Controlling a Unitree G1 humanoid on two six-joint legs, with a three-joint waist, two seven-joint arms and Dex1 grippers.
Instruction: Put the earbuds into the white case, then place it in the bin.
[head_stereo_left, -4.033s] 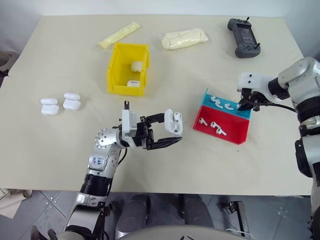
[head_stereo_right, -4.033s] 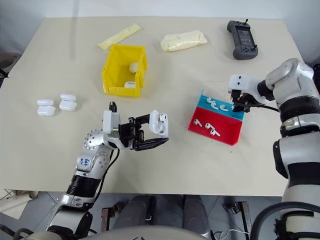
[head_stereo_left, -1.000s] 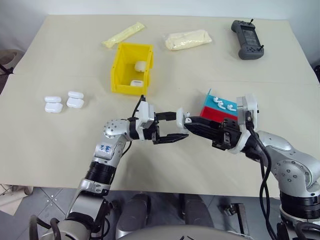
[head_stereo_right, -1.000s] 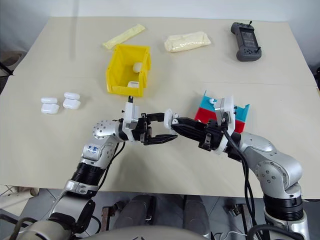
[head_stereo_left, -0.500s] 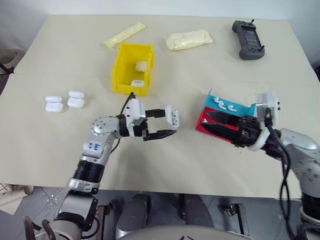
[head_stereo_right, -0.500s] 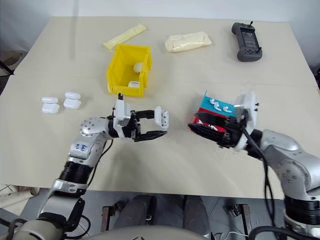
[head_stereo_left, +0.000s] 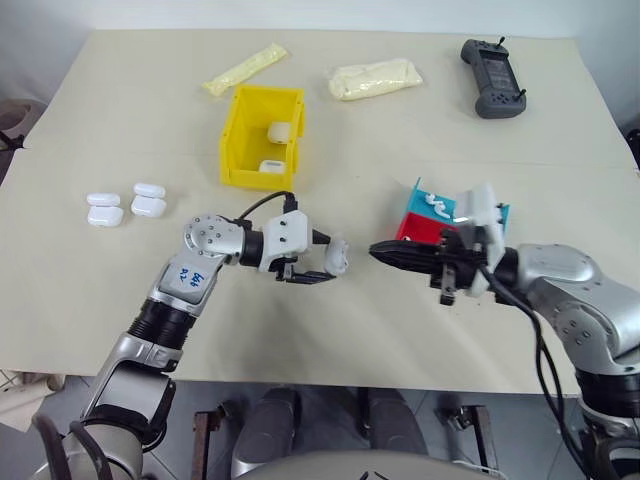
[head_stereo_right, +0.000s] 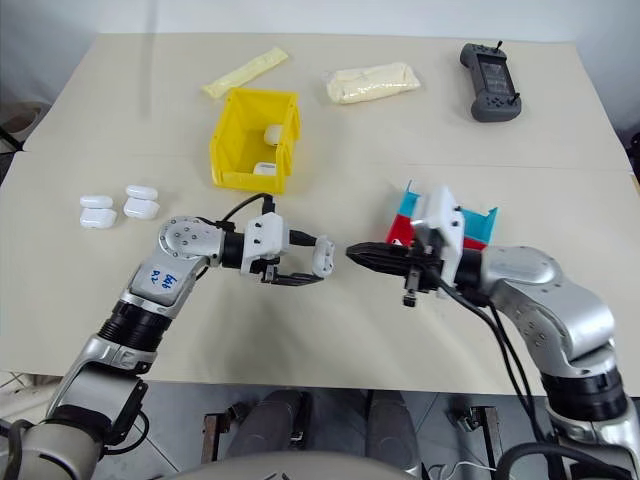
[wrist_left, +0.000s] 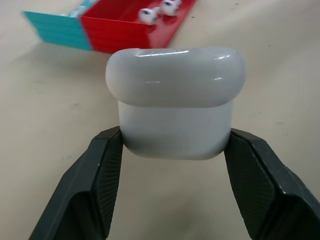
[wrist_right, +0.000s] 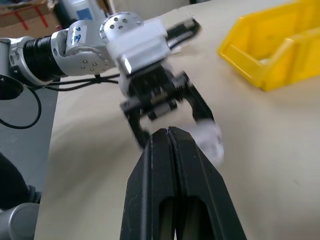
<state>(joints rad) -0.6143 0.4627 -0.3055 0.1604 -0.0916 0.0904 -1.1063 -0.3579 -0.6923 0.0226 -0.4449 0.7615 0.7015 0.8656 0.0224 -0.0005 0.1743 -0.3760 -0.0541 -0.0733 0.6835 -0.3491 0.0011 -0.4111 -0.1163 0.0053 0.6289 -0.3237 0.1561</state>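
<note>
Black fingers of the left gripper (wrist_left: 172, 170) are clamping the white case (wrist_left: 176, 110) by its two sides, lid up, and holding it above the bench (head_stereo_left: 330, 330). Just across from it the right gripper (head_stereo_left: 385, 254) is pointing level toward the case with its fingers pressed together, nothing visibly between them. My reading is that the loading step is ending and the carry to the bin (head_stereo_left: 262, 136) comes next, calling for the left arm to swing away toward the far side. Whether both earbuds are inside cannot be told. Further off, loose earbuds (head_stereo_left: 434, 204) are lying in the red-and-teal tray (head_stereo_left: 410, 222). Beyond, the yellow bin is already holding two cases, well apart from the held one.
</note>
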